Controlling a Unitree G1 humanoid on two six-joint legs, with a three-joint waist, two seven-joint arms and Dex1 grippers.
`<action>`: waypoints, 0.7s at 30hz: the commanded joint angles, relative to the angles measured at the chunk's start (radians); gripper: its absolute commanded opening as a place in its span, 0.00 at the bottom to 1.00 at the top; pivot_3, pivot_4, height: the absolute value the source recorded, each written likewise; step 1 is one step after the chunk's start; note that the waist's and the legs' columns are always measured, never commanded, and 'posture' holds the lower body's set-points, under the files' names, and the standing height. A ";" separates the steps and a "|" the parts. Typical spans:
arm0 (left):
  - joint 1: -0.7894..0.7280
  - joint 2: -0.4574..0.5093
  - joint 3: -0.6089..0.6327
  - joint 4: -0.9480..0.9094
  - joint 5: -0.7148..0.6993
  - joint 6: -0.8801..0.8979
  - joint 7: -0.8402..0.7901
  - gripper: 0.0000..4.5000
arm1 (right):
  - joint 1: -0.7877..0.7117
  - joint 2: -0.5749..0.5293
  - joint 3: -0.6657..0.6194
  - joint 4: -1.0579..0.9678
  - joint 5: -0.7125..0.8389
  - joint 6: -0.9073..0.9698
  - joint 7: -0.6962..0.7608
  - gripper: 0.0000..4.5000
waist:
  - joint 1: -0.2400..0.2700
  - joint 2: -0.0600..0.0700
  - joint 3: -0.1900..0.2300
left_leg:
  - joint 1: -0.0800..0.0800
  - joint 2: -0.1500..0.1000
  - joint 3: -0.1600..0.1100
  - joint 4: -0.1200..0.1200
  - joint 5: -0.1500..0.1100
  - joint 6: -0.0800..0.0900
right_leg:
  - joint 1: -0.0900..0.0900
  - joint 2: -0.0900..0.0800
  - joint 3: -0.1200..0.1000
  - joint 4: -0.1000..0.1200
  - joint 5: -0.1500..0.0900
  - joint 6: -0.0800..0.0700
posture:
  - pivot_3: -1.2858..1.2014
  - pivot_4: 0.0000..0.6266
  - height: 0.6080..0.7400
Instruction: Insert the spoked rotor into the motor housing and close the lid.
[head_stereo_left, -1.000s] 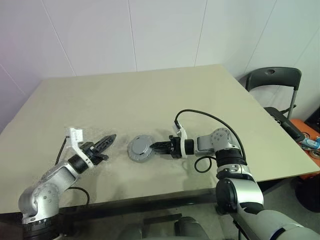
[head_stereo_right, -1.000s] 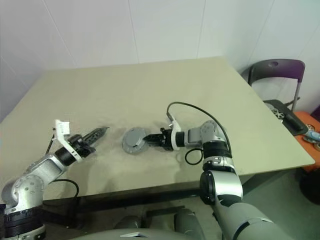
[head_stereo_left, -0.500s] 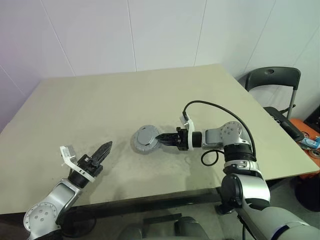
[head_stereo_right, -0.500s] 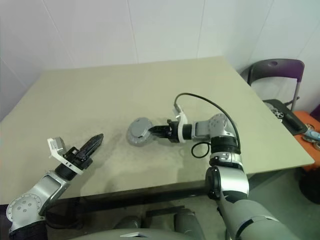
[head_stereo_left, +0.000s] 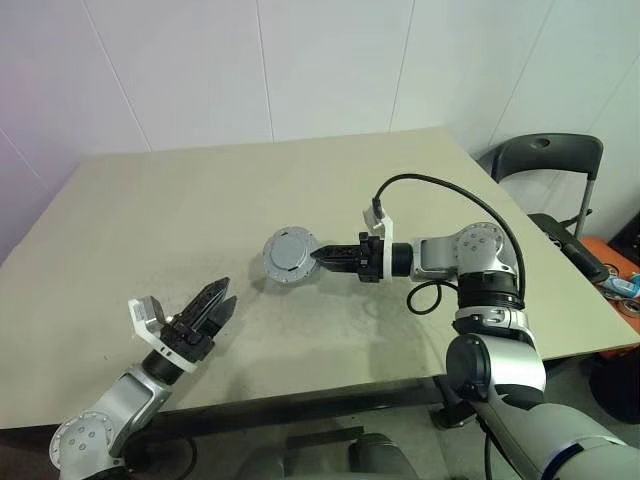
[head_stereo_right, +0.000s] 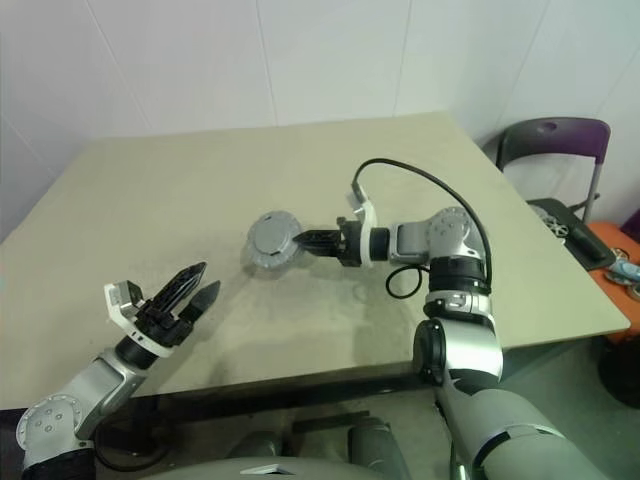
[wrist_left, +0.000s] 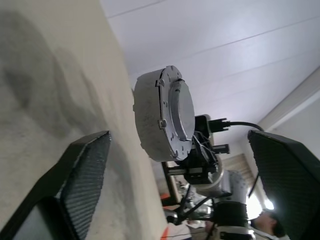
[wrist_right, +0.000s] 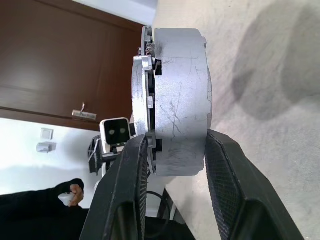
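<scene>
The right claw (head_stereo_left: 318, 255) pinches a round grey motor (head_stereo_left: 287, 256) by its edge. One finger (wrist_right: 127, 200) presses on the flat lid (wrist_right: 141, 100) side and the other presses on the back of the housing (wrist_right: 181, 95). Held like that, the two halves are squeezed together, and the motor hangs in the air above the table (head_stereo_left: 200, 200), about level, with its lid facing up. The lid looks already on the housing, though a thin gap shows between them on one edge. The rotor cannot be seen; it is most likely shut inside, so the job seems nearly done.

The right arm reaches across from the right, pointing left, so the flat face of the motor turns toward the head camera. That may be to show it or check it.

The left claw (head_stereo_left: 212, 304) is spread wide with nothing in it. It sits low near the front edge of the table, well apart from the motor and pointing toward it, out of the way.

A chair (head_stereo_left: 545, 160) stands beyond the table's right corner. In the right wrist view, a person's hand (wrist_right: 75, 189) shows far off in the room.
</scene>
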 joint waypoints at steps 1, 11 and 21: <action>-0.027 0.012 -0.012 -0.022 -0.069 -0.010 0.003 1.00 | -0.057 0.007 -0.038 -0.061 0.074 0.007 0.021 0.29 | 0.000 0.000 0.000 | 0.000 0.000 0.000 0.000 0.000 0.000 | 0.000 0.000 0.000 0.000 0.000 0.000 | 0.52 0.00 1.00; -0.070 0.016 -0.056 -0.033 -0.099 -0.046 0.024 1.00 | -0.030 0.021 -0.004 -0.113 0.187 0.007 -0.016 0.29 | 0.001 0.000 0.000 | 0.000 0.000 0.000 -0.001 0.000 0.000 | 0.000 0.000 0.000 -0.002 0.000 0.000 | 0.52 0.00 1.00; -0.118 0.014 -0.091 -0.055 -0.096 -0.080 0.020 1.00 | 0.007 0.020 0.039 -0.139 0.331 0.007 -0.097 0.29 | 0.002 0.000 0.000 | -0.001 0.000 0.000 -0.001 0.000 0.000 | 0.001 0.000 0.000 -0.003 0.000 0.000 | 0.52 0.00 1.00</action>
